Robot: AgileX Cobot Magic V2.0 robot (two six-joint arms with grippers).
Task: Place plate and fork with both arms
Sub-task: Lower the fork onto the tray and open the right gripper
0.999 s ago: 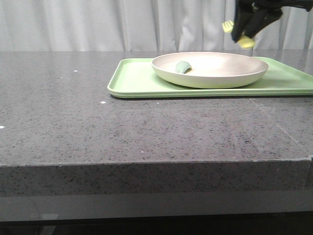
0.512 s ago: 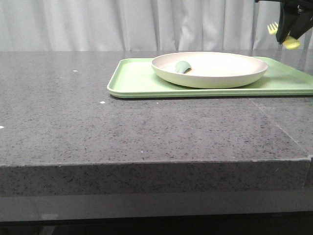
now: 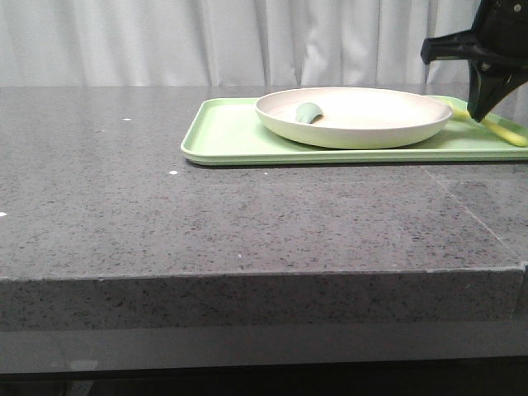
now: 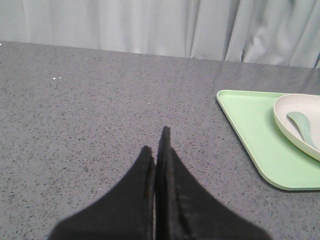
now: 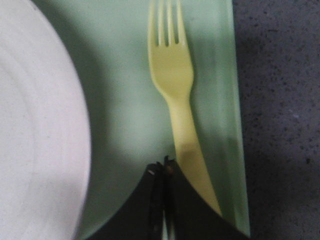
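The cream plate (image 3: 355,136) sits on the light-green tray (image 3: 223,132). The plate also shows in the left wrist view (image 4: 300,107) and the right wrist view (image 5: 35,125). The pale-yellow fork (image 5: 172,75) lies flat on the tray between the plate and the tray's right rim. In the front view the fork (image 3: 505,132) shows at the far right. My right gripper (image 5: 164,162) is shut with nothing between its tips; the fork's handle runs beside and under one finger. In the front view it (image 3: 476,114) hangs low over the tray's right end. My left gripper (image 4: 157,142) is shut and empty over bare table, left of the tray.
A small grey-green rounded piece (image 3: 308,113) lies inside the plate at its left; it also shows in the left wrist view (image 4: 302,127). The dark speckled table (image 3: 247,223) ends at a front edge. White curtains hang behind.
My right gripper carried the fork rightward from above the plate, then came down at the tray's right end. The fork now lies on the tray. The plate has not moved.
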